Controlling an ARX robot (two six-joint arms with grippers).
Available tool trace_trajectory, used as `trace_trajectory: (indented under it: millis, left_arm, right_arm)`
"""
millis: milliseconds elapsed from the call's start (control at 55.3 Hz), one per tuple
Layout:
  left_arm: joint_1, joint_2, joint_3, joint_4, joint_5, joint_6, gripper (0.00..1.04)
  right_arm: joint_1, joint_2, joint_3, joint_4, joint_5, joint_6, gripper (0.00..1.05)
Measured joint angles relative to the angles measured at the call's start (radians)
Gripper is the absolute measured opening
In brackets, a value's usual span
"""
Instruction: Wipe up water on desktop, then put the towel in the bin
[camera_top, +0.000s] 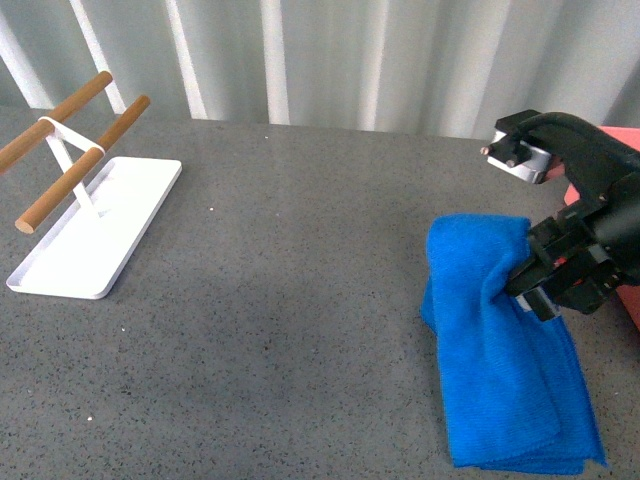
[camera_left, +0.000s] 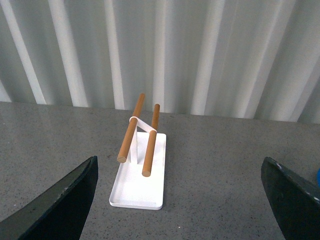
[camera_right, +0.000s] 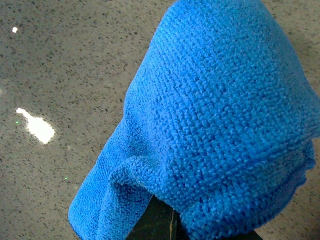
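Front view: high, looking down across the table (camera_top: 300, 330) to the wall (camera_top: 400, 60).
Left wrist view: low, distant, facing the white tray (camera_left: 137, 192).
Right wrist view: very close on the towel (camera_right: 215, 115).
Shared: white tray at front view's left; towel at its lower right.

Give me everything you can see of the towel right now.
The towel is bright blue, fuzzy looped microfibre, folded into a rough rectangle with layered edges showing at its near end. It hangs above the desktop at the front right. Its far part is bunched and raised where the right end effector pinches a fold on its right edge; in the right wrist view the cloth humps up close to the camera. Nothing else touches it. I cannot tell whether it is wet.
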Motion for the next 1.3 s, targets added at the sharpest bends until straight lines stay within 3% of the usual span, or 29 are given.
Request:
trace_trajectory:
  millis: [235,669,940,1139,1302]
  left_arm:
    - [0.0,0.0,0.0,0.0,0.0,0.0,0.98]
    - [0.0,0.0,0.0,0.0,0.0,0.0,0.98]
    - [0.0,0.0,0.0,0.0,0.0,0.0,0.98]
    - [0.0,0.0,0.0,0.0,0.0,0.0,0.98]
    - [0.0,0.0,0.0,0.0,0.0,0.0,0.98]
  right_arm:
    - [-0.116,-0.009,0.046,-0.038,0.034,-0.078,0.03]
    - [-0.183,-0.038,0.351,-0.087,0.071,-0.066,0.03]
    - [-0.358,-0.119,0.497,-0.142,0.06,0.007,0.03]
    - [-0.532,-0.109,0.484,-0.208,0.076,-0.013,0.03]
    - [-0.6,-0.035,0.446,-0.214,0.087,-0.025,0.03]
